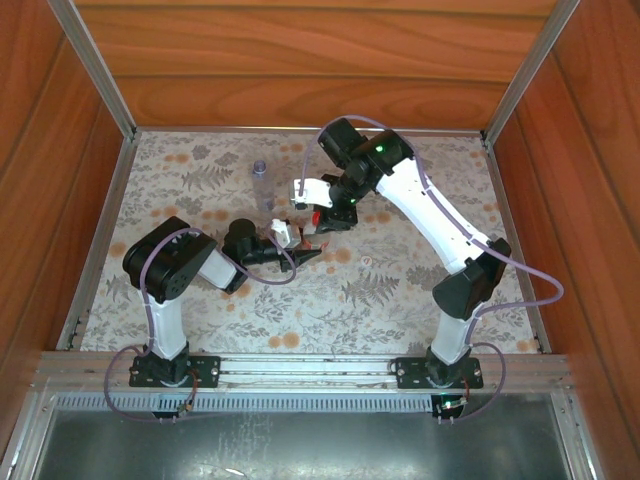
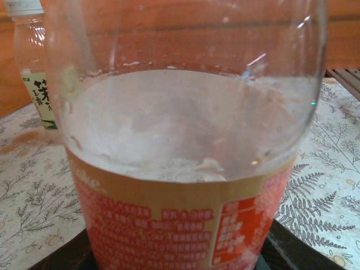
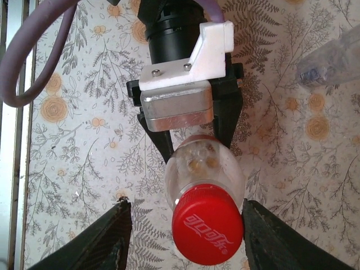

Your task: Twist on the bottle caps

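Red round plastic screw cap [image 3: 208, 228] sits on the neck of the clear plastic bottle with the red-and-white label [image 2: 185, 225], its embossed top facing the right wrist camera. How far the cap is threaded down cannot be determined. The bottle is located near the centre of the floral-patterned tabletop [image 3: 84, 112]. Whether its base rests on that surface cannot be determined.

The left gripper [image 3: 199, 149] is clamped on the bottle body below the shoulder, one black finger on each side. The right gripper [image 3: 187, 203] is positioned above the cap with its two fingers spread, one on either side. The finger on the left of that view stands clear of the cap rim.

A second clear bottle with a yellow-green label [image 2: 34, 73] and a white cap [image 2: 22, 7] stands behind the held bottle. A bluish unlabelled bottle [image 1: 260, 185] stands farther back on the tabletop, apart from both grippers.
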Controlling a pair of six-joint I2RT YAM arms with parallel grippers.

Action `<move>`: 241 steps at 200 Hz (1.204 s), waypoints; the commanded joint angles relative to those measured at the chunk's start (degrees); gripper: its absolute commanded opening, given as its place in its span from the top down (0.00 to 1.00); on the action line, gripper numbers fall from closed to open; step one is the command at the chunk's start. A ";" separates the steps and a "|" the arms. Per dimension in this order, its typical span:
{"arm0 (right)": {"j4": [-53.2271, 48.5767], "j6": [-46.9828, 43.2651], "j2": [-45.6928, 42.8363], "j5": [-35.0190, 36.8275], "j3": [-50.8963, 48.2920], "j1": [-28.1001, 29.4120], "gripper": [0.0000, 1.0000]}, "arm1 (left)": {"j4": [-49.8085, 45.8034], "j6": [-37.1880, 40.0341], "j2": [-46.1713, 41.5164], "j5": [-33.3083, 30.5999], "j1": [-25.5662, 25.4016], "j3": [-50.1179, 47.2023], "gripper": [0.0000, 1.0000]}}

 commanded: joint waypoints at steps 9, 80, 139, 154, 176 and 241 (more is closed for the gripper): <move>-2.36 -4.35 0.41 0.60 1.25 0.54 0.49 | -9.10 1.15 1.08 0.76 0.23 -1.50 0.49; -2.32 -3.95 1.45 1.26 1.26 0.67 0.65 | -9.37 0.45 1.41 0.76 0.27 -0.99 0.49; -1.75 -2.64 1.70 3.21 0.48 1.20 0.74 | -9.52 -0.69 1.34 -0.38 0.35 -0.62 0.49; -1.04 -1.07 1.57 4.23 0.17 1.33 0.75 | -9.54 -1.74 1.16 -2.25 0.38 -0.49 0.50; 0.56 3.57 1.49 6.04 -0.32 1.47 0.76 | -9.45 -3.99 0.64 -6.78 0.34 -0.15 0.50; 1.16 26.15 1.23 8.99 -1.23 2.83 0.80 | -9.45 -6.57 -0.96 -15.09 -0.21 0.46 0.52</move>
